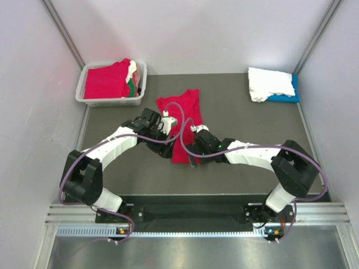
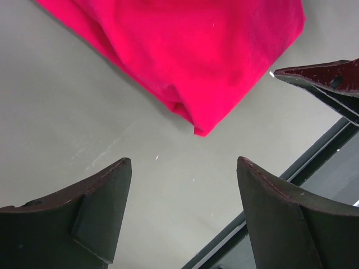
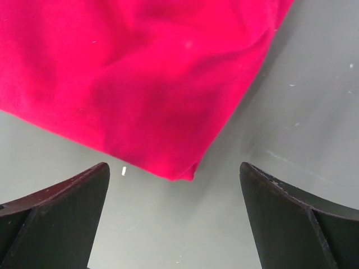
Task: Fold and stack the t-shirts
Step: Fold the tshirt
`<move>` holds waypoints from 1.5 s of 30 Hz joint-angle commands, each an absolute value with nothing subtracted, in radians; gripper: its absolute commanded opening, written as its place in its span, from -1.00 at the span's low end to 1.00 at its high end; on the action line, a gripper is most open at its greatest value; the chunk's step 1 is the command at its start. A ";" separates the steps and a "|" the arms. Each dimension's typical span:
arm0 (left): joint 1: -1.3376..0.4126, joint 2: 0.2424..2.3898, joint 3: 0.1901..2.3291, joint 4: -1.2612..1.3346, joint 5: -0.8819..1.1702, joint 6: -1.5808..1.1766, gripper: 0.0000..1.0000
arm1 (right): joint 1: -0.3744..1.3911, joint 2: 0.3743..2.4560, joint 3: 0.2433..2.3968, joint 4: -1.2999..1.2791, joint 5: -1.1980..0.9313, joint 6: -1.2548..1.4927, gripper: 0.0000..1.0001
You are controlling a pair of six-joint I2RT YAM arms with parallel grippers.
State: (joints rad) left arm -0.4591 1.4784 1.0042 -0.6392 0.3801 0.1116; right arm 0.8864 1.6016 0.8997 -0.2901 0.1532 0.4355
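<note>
A red t-shirt (image 1: 182, 115), folded into a long strip, lies in the middle of the table. Both grippers hover at its near end. My left gripper (image 1: 166, 150) is open at the strip's near left corner (image 2: 197, 130), with only bare table between its fingers. My right gripper (image 1: 193, 161) is open at the near right corner (image 3: 185, 175), also empty. Its dark fingertip (image 2: 322, 75) shows at the right in the left wrist view. A folded white t-shirt (image 1: 269, 83) rests on a blue one (image 1: 287, 98) at the back right.
A pale plastic tub (image 1: 90, 101) at the back left holds more red cloth (image 1: 106, 81). Grey walls close in the table on three sides. The metal rail (image 1: 196, 216) runs along the near edge.
</note>
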 commanded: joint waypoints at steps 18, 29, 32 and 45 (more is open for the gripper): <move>-0.555 1.563 0.976 -0.520 0.370 0.015 0.44 | 0.838 1.647 0.888 -0.184 0.098 0.480 0.86; -0.575 1.571 0.957 -0.512 0.310 0.006 0.44 | 0.841 1.655 0.867 -0.167 0.060 0.495 0.73; -0.586 1.592 0.963 -0.515 0.287 0.005 0.44 | 0.839 1.655 0.867 -0.167 0.051 0.502 0.67; -0.603 1.660 0.972 -0.503 0.305 0.005 0.31 | 0.845 1.651 0.854 -0.178 0.035 0.515 0.56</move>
State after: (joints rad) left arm -0.5919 1.6360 0.9600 -0.5308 0.2981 0.0059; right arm 0.8413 1.6390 0.8776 -0.1696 0.0669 0.4919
